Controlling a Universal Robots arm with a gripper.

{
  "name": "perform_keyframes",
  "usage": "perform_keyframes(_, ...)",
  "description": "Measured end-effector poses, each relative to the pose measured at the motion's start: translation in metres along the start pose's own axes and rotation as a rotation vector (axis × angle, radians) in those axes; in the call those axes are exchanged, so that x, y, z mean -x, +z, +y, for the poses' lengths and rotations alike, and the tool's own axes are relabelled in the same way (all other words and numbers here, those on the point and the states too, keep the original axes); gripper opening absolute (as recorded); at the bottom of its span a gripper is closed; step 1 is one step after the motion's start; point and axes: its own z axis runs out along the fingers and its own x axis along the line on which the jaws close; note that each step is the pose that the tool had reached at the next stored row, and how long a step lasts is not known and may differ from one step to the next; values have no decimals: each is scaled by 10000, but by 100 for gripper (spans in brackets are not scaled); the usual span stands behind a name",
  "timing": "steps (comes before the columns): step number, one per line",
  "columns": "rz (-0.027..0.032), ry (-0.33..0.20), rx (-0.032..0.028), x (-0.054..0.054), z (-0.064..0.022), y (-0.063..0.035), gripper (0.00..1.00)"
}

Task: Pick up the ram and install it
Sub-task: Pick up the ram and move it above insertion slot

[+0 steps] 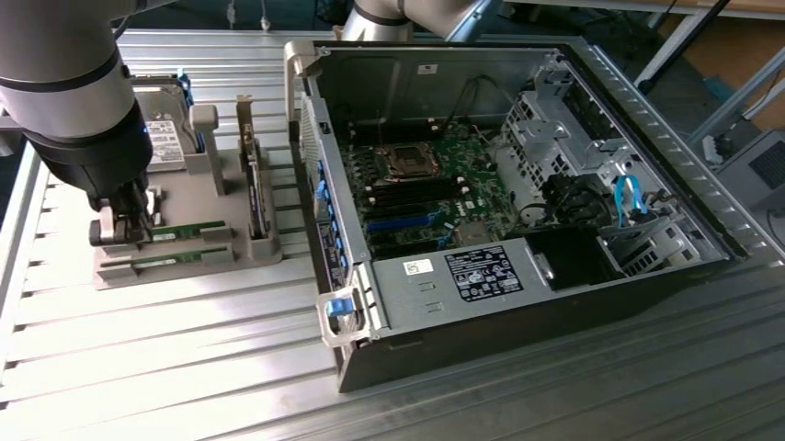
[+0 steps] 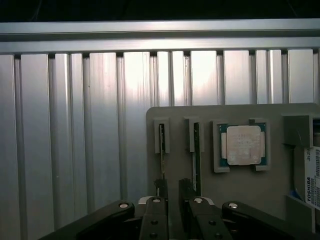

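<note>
Two green ram sticks stand on edge in slots of a grey holder, the farther ram and the nearer ram. In the wrist view they appear as two thin strips, one ram and the other. My gripper hangs low over the holder's end at the exterior view's left, by the farther stick. In the wrist view the gripper is open, its dark fingertips apart just above the sticks, with nothing held.
On the holder also sit a square silver processor, a hard drive and a dark expansion card. The open computer case lies at the exterior view's right, its motherboard exposed. Ribbed aluminium table surrounds everything.
</note>
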Motion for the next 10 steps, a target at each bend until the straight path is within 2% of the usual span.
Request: perform_keyframes(10,-1,0,-2,-25,-1,8,24)
